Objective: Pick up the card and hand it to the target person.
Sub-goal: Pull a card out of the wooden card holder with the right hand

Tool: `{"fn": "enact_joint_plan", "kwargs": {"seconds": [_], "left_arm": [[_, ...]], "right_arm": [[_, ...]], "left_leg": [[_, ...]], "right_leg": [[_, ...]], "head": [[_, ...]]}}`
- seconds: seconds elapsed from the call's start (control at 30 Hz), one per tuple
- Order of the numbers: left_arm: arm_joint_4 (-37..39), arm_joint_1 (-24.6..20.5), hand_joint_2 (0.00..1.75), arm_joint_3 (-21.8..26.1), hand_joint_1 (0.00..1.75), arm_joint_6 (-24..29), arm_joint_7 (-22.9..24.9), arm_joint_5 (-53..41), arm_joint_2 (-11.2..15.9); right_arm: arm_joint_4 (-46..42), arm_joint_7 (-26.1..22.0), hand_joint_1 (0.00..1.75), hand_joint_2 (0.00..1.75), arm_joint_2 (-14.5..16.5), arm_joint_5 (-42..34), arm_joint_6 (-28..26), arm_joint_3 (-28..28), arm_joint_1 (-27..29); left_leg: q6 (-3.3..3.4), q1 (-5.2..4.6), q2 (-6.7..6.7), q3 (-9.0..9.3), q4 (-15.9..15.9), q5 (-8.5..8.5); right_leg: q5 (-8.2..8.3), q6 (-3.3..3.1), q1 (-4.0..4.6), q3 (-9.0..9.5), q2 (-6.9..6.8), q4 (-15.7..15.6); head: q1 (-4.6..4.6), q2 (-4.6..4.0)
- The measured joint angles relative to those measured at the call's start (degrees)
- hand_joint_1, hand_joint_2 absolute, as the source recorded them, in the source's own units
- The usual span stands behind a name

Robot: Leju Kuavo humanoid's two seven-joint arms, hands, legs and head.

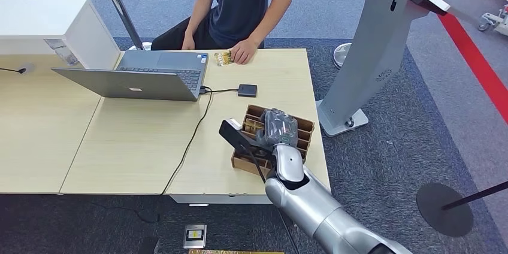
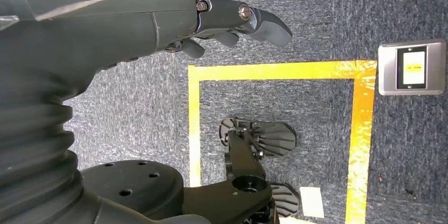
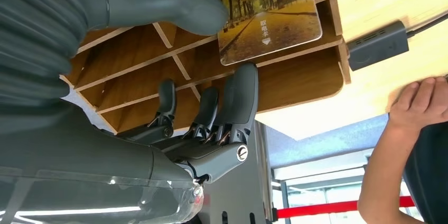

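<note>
Office carpet, light wood table [image 1: 138,140] with open laptop [image 1: 135,77] and a small black box [image 1: 247,90] on a cable. Near the table's front right edge sits a slotted wooden card holder [image 1: 302,131]. Right hand [image 1: 277,127] is down over the holder; in right wrist view the card [image 3: 269,15], printed with an autumn tree avenue, stands in a slot, thumb on one side and dark fingers [image 3: 240,97] on the other, spread apart and not yet closed on it. Whether the thumb touches the card can't be told. Left hand [image 2: 211,20] hangs over the floor, fingers loosely curled, holding nothing. Person [image 1: 239,2] sits across the table, hand [image 1: 244,51] resting on the tabletop beside a small yellow item [image 1: 223,57]. Step looks like the reach-to-grasp; next move calls for pinching the card, lifting it straight out of the slot, then extending toward the person.
</note>
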Motion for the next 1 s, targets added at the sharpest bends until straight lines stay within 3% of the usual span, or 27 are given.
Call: {"fn": "enact_joint_plan", "kwargs": {"seconds": [1.0], "left_arm": [[0.00,-0.55,1.75,-1.34,0.00,-0.37,0.16,-0.14,-0.02]], "right_arm": [[3.28,-0.98,0.96,1.75,0.69,-0.10,2.20,-0.69,-1.31]], "left_leg": [[0.00,0.00,0.00,0.07,0.00,0.00]], "right_leg": [[0.00,0.00,0.00,0.06,0.00,0.00]], "head": [[0.00,0.00]]}}
